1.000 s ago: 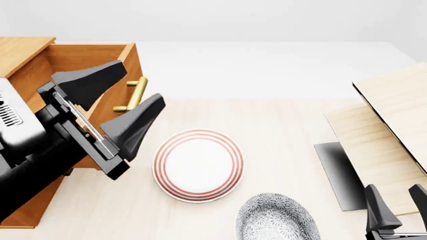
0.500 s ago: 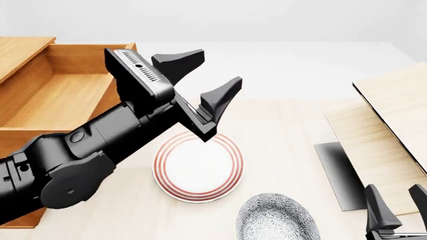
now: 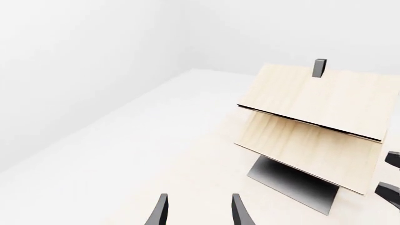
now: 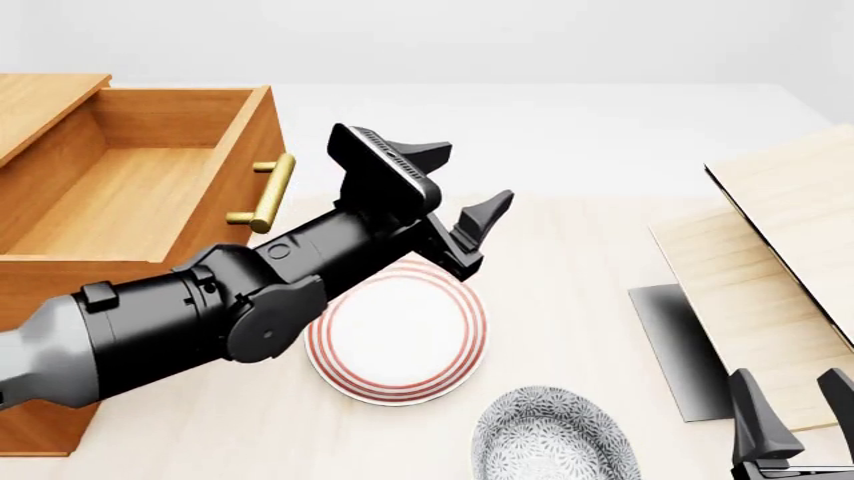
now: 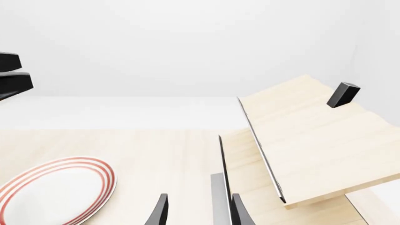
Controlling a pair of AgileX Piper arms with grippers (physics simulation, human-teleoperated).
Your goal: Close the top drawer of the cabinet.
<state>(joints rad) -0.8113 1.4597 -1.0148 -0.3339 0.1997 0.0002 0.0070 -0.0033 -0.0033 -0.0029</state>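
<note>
- At the far left of the front view, the cabinet (image 4: 47,400) is seen in orange-brown wood, with the top drawer (image 4: 127,190) pulled out and its bare interior showing.
- A brass bar handle (image 4: 271,192) is mounted on the drawer front, on the side facing the table's middle.
- The drawer is judged to be a stiff, fairly light wooden box on slides; a flat push on the front panel beside the handle is probably enough, and no grasp seems needed.
- Just right of the drawer, the left gripper (image 4: 461,195) is held above the table with its fingers moderately apart and nothing between them, pointing away from the drawer.
- Below it, a red-ringed plate (image 4: 396,332) lies on the table (image 4: 561,260), with a patterned grey bowl (image 4: 554,438) nearer the camera.
- At the right, pale wood panels (image 4: 781,260) are stacked at a slant.
- At the lower right corner, the right gripper (image 4: 795,412) rests with fingers parted and empty.
- The cabinet appears only in the front view; the left wrist view shows the panels, a small dark block on the upper one, the right gripper's fingertips and bare tabletop.
- The right wrist view adds the plate (image 5: 53,192) and again shows the small dark block (image 5: 343,94) on the upper panel.
</note>
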